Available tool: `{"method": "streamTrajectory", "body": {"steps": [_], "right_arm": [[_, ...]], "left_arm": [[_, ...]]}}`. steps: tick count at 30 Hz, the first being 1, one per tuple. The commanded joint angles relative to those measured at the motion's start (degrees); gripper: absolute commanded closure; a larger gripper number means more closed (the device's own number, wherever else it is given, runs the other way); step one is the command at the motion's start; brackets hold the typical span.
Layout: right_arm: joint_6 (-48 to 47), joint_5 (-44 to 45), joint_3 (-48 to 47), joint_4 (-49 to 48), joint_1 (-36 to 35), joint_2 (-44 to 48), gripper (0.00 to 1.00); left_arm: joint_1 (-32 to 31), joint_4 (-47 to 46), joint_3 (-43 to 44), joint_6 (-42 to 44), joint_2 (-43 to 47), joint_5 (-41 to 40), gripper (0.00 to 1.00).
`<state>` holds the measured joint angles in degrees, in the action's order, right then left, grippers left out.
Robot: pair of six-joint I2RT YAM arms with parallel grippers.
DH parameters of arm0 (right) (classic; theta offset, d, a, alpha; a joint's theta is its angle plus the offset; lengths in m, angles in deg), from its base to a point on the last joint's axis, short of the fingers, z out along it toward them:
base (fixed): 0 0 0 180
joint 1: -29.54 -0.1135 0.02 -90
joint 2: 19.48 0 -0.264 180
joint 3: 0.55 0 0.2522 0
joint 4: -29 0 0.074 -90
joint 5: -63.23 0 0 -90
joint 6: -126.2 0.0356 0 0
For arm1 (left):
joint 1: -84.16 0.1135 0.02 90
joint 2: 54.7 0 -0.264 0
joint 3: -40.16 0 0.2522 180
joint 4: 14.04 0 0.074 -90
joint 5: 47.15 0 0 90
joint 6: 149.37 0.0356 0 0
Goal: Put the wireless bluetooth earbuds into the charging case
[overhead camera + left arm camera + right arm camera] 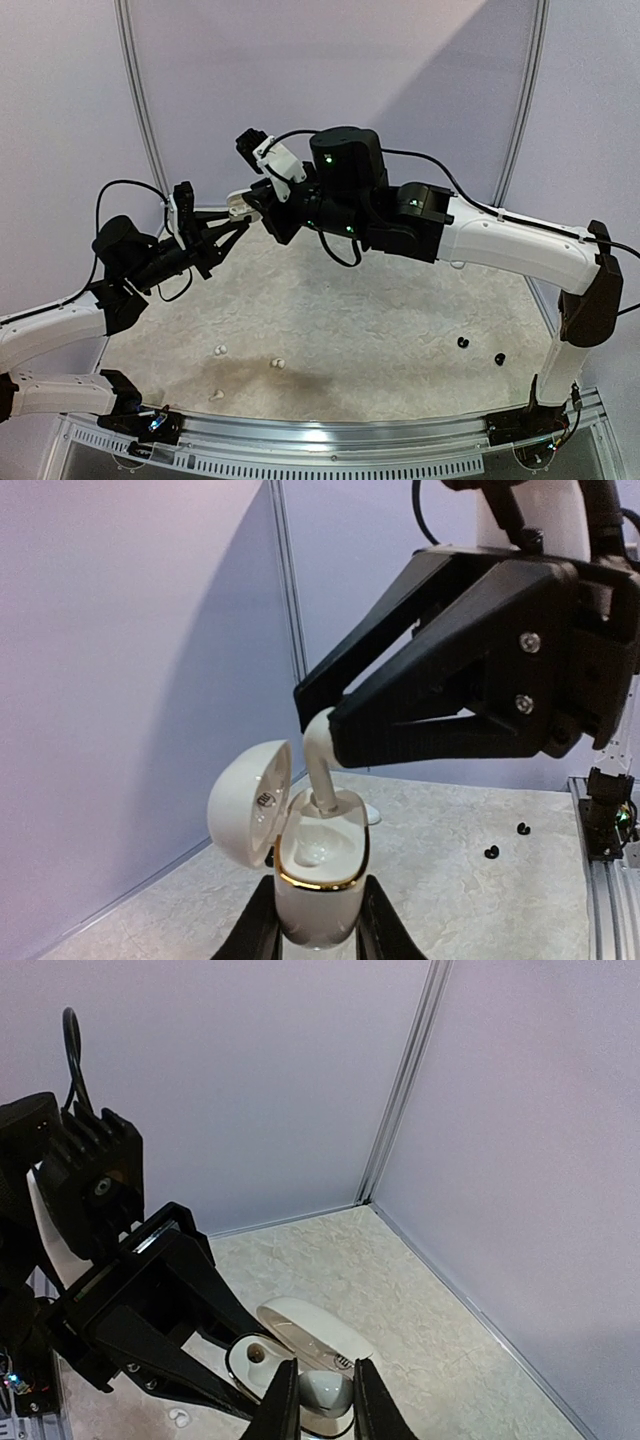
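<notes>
My left gripper (320, 925) is shut on a white charging case (318, 895) with a gold rim, held upright above the table, its lid (248, 800) swung open to the left. My right gripper (323, 1405) is shut on a white earbud (320, 765), whose stem tip sits in the case's far socket. The near socket (312, 848) is empty. In the top view the two grippers meet at the back left, left (233, 232) and right (247, 204). Three white earbuds (220, 350) lie front left, and two black earbuds (462, 342) lie at the right.
Purple walls close the back and sides, with a corner post (400, 1090) behind the case. A metal rail (330, 440) runs along the near table edge. A small white object (372, 815) lies on the table behind the case.
</notes>
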<state>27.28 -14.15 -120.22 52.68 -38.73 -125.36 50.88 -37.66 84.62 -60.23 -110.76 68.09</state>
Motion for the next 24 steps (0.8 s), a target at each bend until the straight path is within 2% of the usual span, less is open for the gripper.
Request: {"method": "streamTrajectory", "body": {"steps": [1, 12, 24], "right_arm": [[-1.54, 4.64, -1.41, 2.51, -0.03, -0.87, 1.0], [-2.33, 4.23, -2.2, 4.68, -0.09, -0.43, 1.0], [-4.99, 5.09, -5.38, 8.96, -0.32, -3.94, 1.0]], "left_arm": [[-0.87, -1.29, 0.68, 0.16, 0.15, 0.27, 1.0], [-0.91, -1.09, 0.81, 0.58, 0.06, -0.01, 1.0], [-0.91, -2.72, 0.78, 0.78, 0.07, -2.2, 1.0]]}}
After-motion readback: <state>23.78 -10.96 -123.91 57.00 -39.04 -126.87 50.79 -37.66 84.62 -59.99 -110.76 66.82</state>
